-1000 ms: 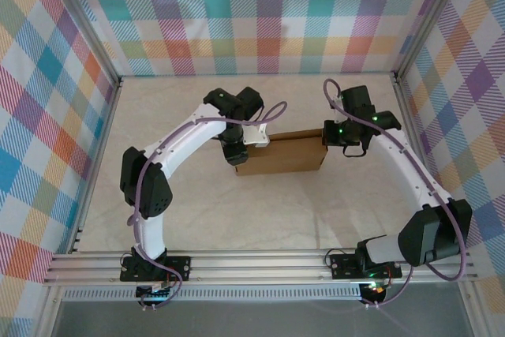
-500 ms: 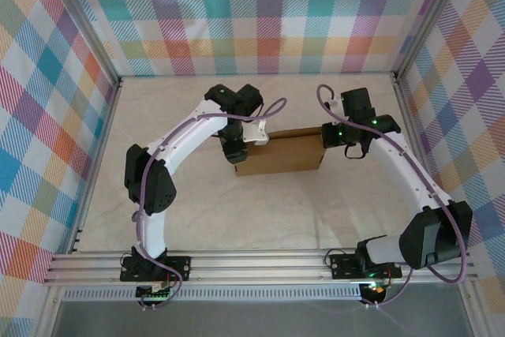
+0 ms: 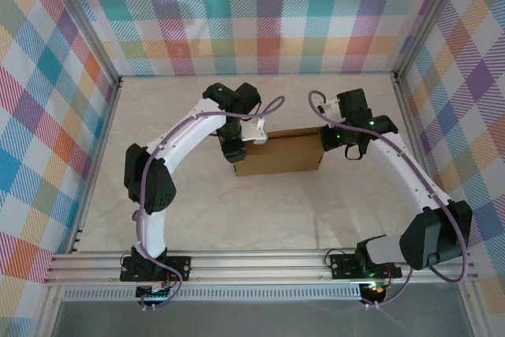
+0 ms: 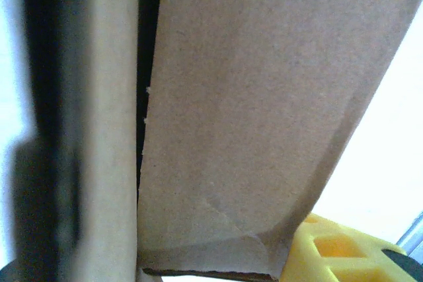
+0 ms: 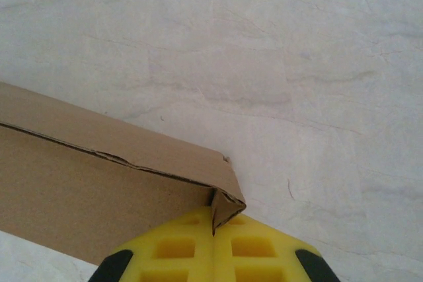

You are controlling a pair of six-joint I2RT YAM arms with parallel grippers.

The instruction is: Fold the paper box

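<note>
The plain brown corrugated cardboard paper box sits closed up as a low rectangular block near the middle of the pale marbled worktop, with one arm at each end. Compared with a second ago, the right arm has crept in towards the box's right end, and the box has slid a touch to the left with it. The white left arm has hardly stirred at the other end. To me that looks like a squeeze from both ends to seat the side walls, which would put the fold near its finish.

The left fingers stand about half open with a cardboard panel between them. One yellow pad lies against its lower corner, and they appear clamped on that end wall.

The right fingers are closed tight together, their yellow tips butted against the box's near corner. A sliver of the torn corner flap sits at the seam between them, though I cannot tell whether it is truly pinched.
</note>
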